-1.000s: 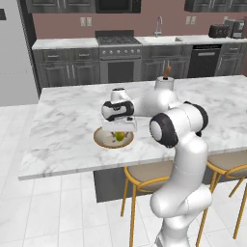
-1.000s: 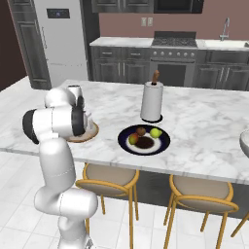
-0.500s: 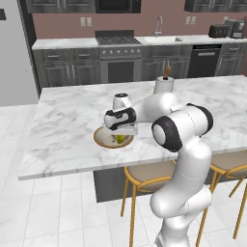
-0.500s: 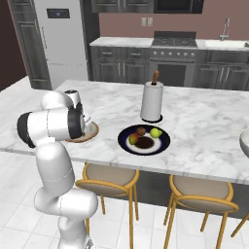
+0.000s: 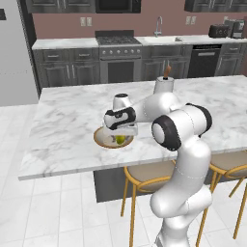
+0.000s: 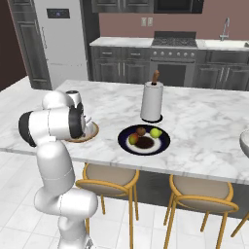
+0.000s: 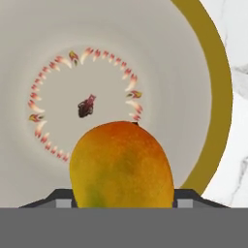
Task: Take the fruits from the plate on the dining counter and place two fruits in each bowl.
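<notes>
Low over the tan-rimmed bowl (image 5: 101,140) on the dining counter (image 5: 67,120) is my gripper (image 5: 120,136), shut on an orange-yellow fruit (image 7: 121,164). In the hand view the fruit sits between my fingertips (image 7: 62,199) above the bowl's cream inside, with its tan rim (image 7: 215,97) curving on the right. The navy plate (image 6: 164,141) lies to the bowl's right and carries three fruits: a brownish one (image 6: 141,131), a yellow-green one (image 6: 155,132) and a red-and-yellow one (image 6: 133,140). The edge of the pale grey-white bowl (image 6: 244,143) shows at the far right.
A paper towel roll (image 6: 151,102) stands upright just behind the plate. Tan stools (image 6: 104,187) are tucked under the counter's near edge. A stove and dark cabinets (image 5: 118,62) line the back wall.
The hand has come down with the fruit, from above the tan bowl to low inside its rim. The three fruits on the plate have stayed put.
</notes>
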### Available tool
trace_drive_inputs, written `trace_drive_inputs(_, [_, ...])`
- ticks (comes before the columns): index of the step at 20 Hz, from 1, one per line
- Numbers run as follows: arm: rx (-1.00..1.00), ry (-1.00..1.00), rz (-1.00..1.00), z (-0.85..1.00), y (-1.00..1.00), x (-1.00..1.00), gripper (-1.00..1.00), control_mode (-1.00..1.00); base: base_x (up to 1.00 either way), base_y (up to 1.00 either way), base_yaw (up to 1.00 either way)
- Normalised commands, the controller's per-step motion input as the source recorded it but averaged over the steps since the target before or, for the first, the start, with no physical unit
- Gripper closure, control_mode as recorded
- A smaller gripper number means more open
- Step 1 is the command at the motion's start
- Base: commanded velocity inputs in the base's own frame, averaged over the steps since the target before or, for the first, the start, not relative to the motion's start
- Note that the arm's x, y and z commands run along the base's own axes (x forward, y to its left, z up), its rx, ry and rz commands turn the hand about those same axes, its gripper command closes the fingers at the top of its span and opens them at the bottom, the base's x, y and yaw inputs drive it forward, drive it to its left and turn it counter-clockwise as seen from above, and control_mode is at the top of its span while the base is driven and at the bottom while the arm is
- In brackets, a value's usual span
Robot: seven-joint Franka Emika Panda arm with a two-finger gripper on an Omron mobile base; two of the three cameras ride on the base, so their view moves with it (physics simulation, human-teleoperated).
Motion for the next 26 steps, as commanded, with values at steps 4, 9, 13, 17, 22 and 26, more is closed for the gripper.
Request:
trace_drive_inputs(4, [0.0,0.0,0.0,0.0,0.0,0.04,-1.0,-1.0,0.0,0.0,0.0])
trace_drive_inputs(9, [0.0,0.0,0.0,0.0,-0.05,0.09,-1.0,-1.0,0.0,0.0,0.0])
trace_drive_inputs(13, [0.0,-0.01,0.0,0.29,-0.64,-0.16,-1.0,-1.0,0.0,0.0,0.0])
trace_drive_inputs(17, [0.0,0.0,0.0,0.54,-0.92,-0.44,-1.0,-1.0,0.0,0.0,0.0])
trace_drive_inputs(22, [0.0,0.0,0.0,0.62,-0.86,-0.54,-1.0,-1.0,0.0,0.0,0.0])
trace_drive_inputs(26, [0.0,0.01,0.0,0.16,-1.0,-0.38,-1.0,-1.0,0.0,0.0,0.0])
